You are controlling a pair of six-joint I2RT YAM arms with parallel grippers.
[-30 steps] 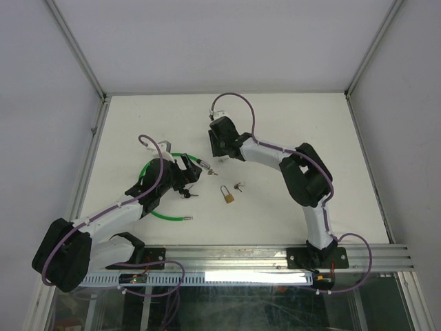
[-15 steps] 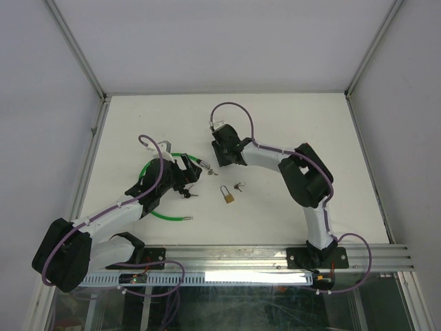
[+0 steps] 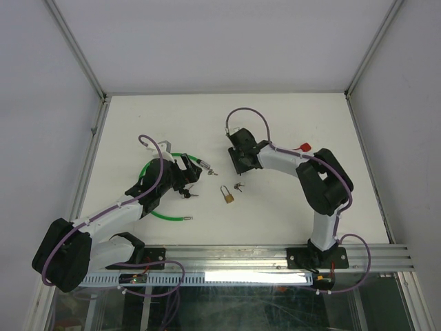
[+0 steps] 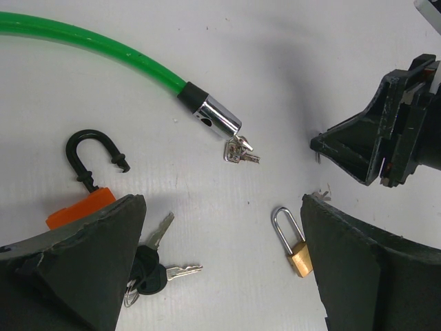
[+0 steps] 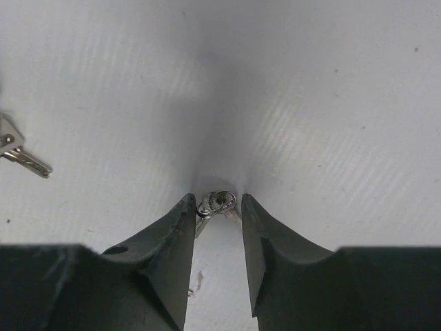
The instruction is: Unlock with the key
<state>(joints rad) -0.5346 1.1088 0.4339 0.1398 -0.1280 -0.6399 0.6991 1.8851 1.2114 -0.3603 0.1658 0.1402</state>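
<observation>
Holding the small key ring (image 5: 216,202) with the right gripper (image 5: 216,200), near the brass padlock (image 3: 227,196).
Jaws narrowly apart, clamped on the ring; carry it level, keep the blade free.

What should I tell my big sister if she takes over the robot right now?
Left claw: wide open, holding nothing, over the orange padlock and black-headed keys.
Right claw: partly open, tips holding a small key ring.
Brass padlock: lying between the arms, shackle looks closed.
Done: right claw closed on the key ring.
Left: bring the key to the lock, put it in, turn.
</observation>
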